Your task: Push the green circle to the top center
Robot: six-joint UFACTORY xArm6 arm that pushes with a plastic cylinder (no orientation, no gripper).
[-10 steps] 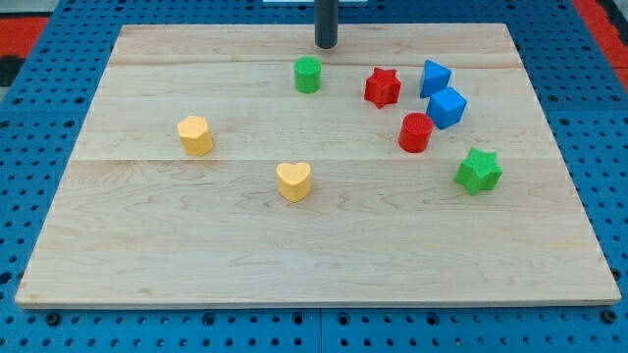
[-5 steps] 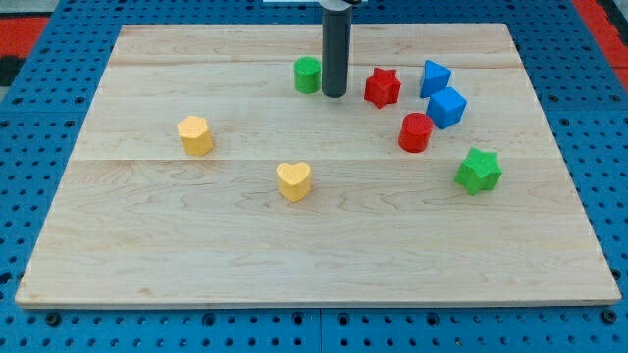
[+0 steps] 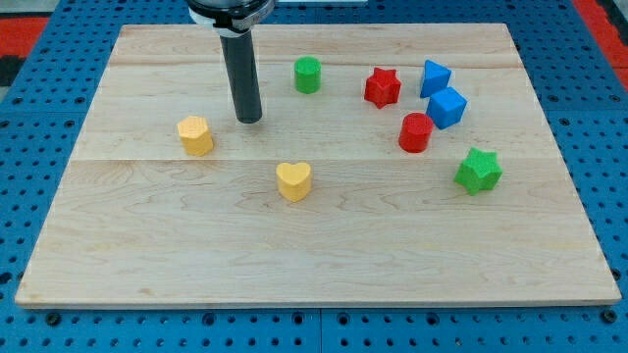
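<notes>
Tip (image 3: 249,119) touches nothing, at 8 o'clock from green circle (image 3: 308,75); no jaws. Block likely light, rigid, slides easily; push from 6 o'clock.

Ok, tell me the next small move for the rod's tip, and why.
Probably slide my tip toward the view's right, stopping just below the green circle block. The tip sits lower-left of that block, apart from it, so it can't yet push it toward the wooden board's top center.
</notes>
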